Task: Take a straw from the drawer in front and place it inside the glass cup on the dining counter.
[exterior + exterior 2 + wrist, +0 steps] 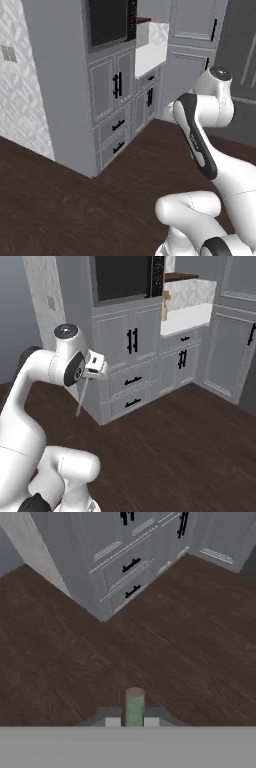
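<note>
Dark wood floor (pixel 190 637) spreads over the lower half of each frame. Above it, grey cabinets (pixel 125 341) fill the upper middle of the right base view, with two shallow drawers (pixel 131 381) stacked at centre, each shut and carrying a short black bar handle. To their right, in the upper right of that frame, a white marble-look desk (pixel 187 316) sits over lower grey cabinets. The white arm (pixel 30 386) rises on the left of the right base view.

The pincer (pixel 134 721) sits at the bottom centre of the hand view, its jaws pressed together on a pale green straw (pixel 134 706). The straw stands between the fingertips there, and in the right base view it hangs as a thin pale line (pixel 81 398) below the hand, over the floor.
</note>
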Controlling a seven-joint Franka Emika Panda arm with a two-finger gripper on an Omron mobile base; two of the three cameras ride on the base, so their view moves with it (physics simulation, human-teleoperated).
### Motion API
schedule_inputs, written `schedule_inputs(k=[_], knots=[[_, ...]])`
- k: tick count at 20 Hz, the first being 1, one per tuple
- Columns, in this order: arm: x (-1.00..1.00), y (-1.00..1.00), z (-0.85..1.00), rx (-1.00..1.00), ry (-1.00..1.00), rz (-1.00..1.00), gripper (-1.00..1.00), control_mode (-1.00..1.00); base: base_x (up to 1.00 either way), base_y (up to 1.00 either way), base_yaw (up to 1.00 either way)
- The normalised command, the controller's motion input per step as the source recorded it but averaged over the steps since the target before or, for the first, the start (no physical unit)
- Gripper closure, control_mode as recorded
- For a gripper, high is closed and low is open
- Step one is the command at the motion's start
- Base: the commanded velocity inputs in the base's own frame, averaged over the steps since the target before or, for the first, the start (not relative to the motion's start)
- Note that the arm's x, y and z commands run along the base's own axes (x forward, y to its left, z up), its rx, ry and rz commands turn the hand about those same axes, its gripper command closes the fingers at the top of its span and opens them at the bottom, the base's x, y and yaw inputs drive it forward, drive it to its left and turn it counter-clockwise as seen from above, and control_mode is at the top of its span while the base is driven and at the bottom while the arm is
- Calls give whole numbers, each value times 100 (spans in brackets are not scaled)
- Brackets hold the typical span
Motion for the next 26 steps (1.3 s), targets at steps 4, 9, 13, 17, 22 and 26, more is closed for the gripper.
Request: schedule_inputs(k=[4, 9, 13, 17, 22, 26], knots=[[0, 0, 0, 0, 0, 0, 100, 100, 3, 64, 79], [0, 0, 0, 0, 0, 0, 100, 100, 44, 65, 70], [0, 0, 0, 0, 0, 0, 100, 100, 87, 56, 62], [0, 0, 0, 0, 0, 0, 100, 100, 100, 22, 48], [0, 0, 0, 0, 0, 0, 100, 100, 100, 0, 37], [0, 0, 0, 0, 0, 0, 100, 100, 100, 0, 33]])
